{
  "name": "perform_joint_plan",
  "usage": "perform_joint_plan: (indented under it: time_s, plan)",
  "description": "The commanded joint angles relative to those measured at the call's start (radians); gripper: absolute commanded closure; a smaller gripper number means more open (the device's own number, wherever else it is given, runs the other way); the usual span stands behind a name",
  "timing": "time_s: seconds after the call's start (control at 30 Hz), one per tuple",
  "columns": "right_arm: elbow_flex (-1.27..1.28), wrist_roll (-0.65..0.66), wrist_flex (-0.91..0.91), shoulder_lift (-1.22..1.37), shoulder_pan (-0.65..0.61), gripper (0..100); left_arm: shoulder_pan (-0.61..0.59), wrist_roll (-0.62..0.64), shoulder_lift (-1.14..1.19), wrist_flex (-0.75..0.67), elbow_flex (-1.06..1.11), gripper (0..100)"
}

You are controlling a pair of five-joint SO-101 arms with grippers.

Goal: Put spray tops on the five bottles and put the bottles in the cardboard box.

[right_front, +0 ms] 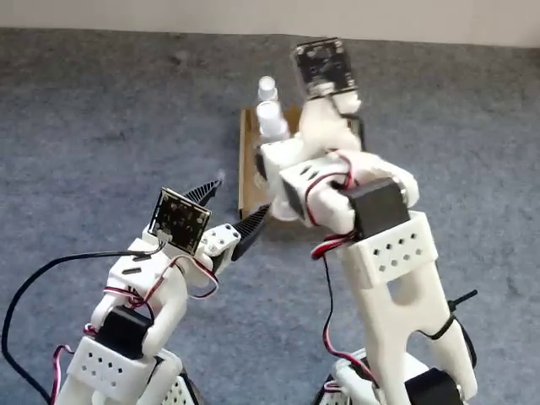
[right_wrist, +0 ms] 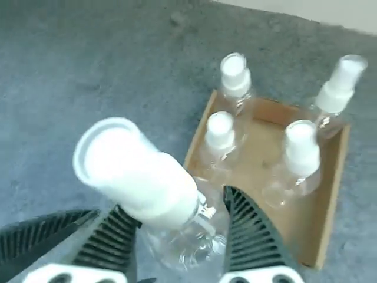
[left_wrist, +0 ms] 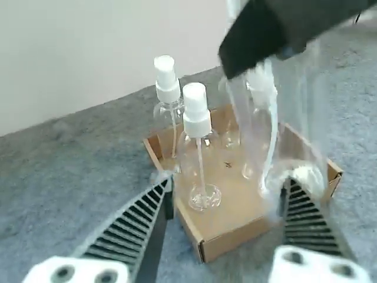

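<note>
My right gripper (right_wrist: 177, 206) is shut on a clear bottle (right_wrist: 138, 171) with a white spray top and holds it tilted over the near end of the cardboard box (right_wrist: 333, 177). Several capped bottles stand upright in the box, one of them a bottle (right_wrist: 221, 134) just beyond the held one. From the left wrist, the held bottle (left_wrist: 265, 132) hangs over the box (left_wrist: 232, 239) under the right arm, next to a standing bottle (left_wrist: 197, 147). My left gripper (left_wrist: 230, 183) is open and empty, just short of the box's near corner. From above, the left gripper (right_front: 240, 198) sits beside the box (right_front: 247, 160).
Grey carpet (right_front: 101, 126) surrounds the box on all sides. The right arm (right_front: 337, 181) covers most of the box from above. A pale wall (left_wrist: 70, 53) runs behind the box.
</note>
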Motion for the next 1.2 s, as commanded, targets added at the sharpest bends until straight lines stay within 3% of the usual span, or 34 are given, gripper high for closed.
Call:
perform_joint_plan:
  time_s: [0.0, 0.13, 0.4, 0.67, 1.17]
  plan:
    - [0.027, 0.002, -0.16, -0.008, 0.111, 99.4, -0.015, -0.005, -0.004, -0.02, 0.004, 86]
    - [0.222, -0.002, -0.338, -0.01, 0.136, 99.4, -0.015, -0.006, -0.004, -0.026, 0.015, 92]
    - [0.616, -0.002, -0.688, -0.188, 0.139, 99.4, -0.015, -0.006, 0.004, -0.026, 0.015, 92]
    - [0.757, -0.006, -0.809, -0.226, 0.156, 99.4, -0.015, -0.006, 0.004, -0.026, 0.015, 92]
    - [0.806, -0.008, -0.869, -0.131, 0.154, 99.4, -0.013, -0.006, 0.004, -0.026, 0.015, 92]
